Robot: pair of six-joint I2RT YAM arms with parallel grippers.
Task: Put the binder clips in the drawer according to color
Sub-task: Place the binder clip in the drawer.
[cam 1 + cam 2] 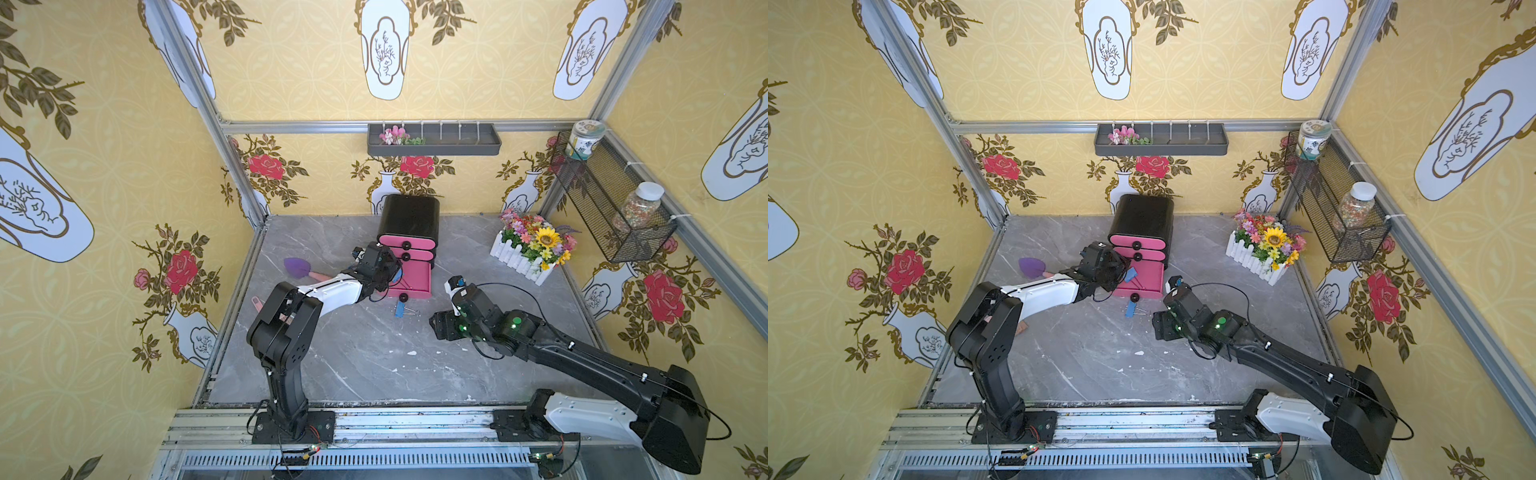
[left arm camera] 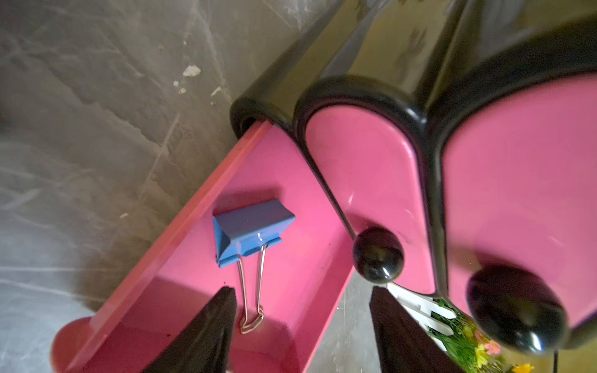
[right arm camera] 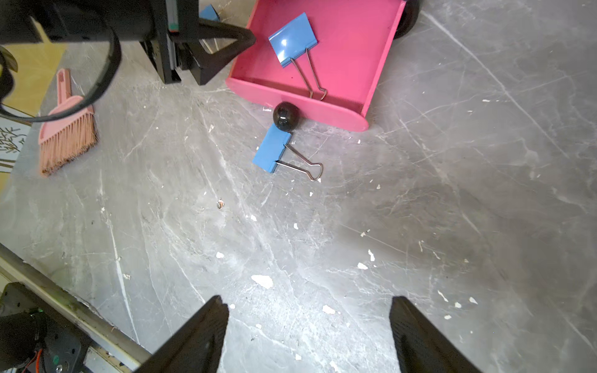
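The drawer cabinet (image 1: 409, 216) is black with three pink drawers. Its bottom drawer (image 1: 417, 276) is pulled out. One blue binder clip (image 2: 252, 232) lies flat inside it, also seen in the right wrist view (image 3: 292, 38). My left gripper (image 2: 303, 323) hangs open over the drawer; one finger is close beside the clip's wire handles, not gripping them. A second blue binder clip (image 1: 400, 308) lies on the table just in front of the drawer's knob (image 3: 285, 117). My right gripper (image 3: 308, 323) is open above bare table, to the right of that clip.
A purple spade (image 1: 297, 266) and a pink brush (image 3: 66, 135) lie left of the cabinet. A flower box with a white fence (image 1: 532, 249) stands at the back right. A wire basket with jars (image 1: 611, 199) hangs on the right wall. White flecks dot the table.
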